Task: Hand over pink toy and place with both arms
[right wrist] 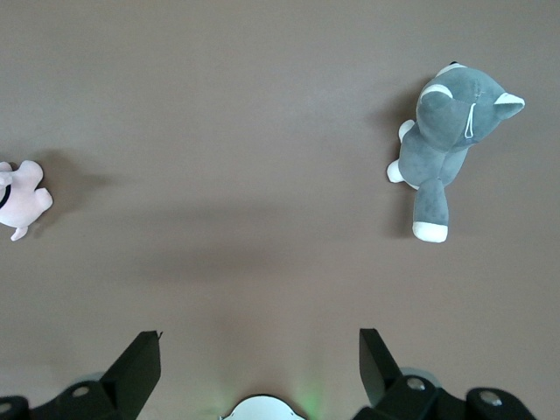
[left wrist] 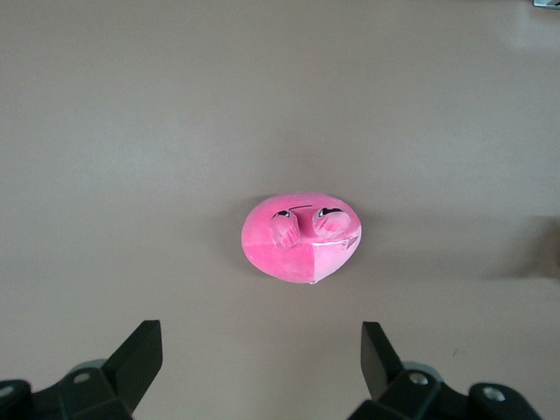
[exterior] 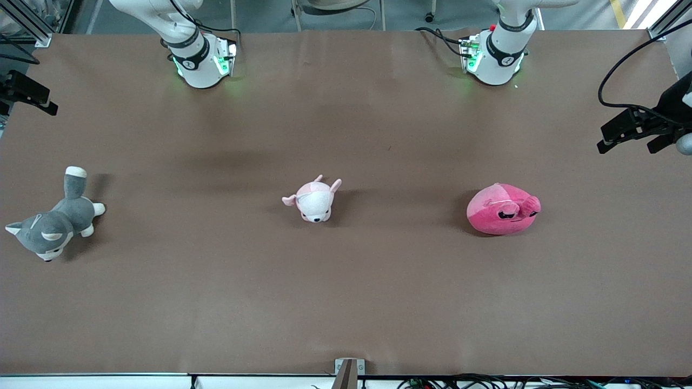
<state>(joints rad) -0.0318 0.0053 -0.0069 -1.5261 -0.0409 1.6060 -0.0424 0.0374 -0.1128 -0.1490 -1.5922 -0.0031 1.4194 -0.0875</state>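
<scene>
The pink toy (exterior: 500,216), a round hot-pink plush with sleepy eyes, lies on the brown table toward the left arm's end. In the left wrist view it (left wrist: 297,249) lies on the table below the left gripper (left wrist: 261,328), which is open, empty and high above it. The right gripper (right wrist: 260,335) is open and empty, high over the table near its own base (right wrist: 262,409). Both grippers show at the edges of the front view, as do the right arm's base (exterior: 200,59) and the left arm's base (exterior: 494,54).
A pale pink-and-white plush (exterior: 313,201) lies mid-table, and shows in the right wrist view (right wrist: 19,199). A grey-and-white plush dog (exterior: 54,221) lies at the right arm's end (right wrist: 446,131). The black grippers hang above both table ends.
</scene>
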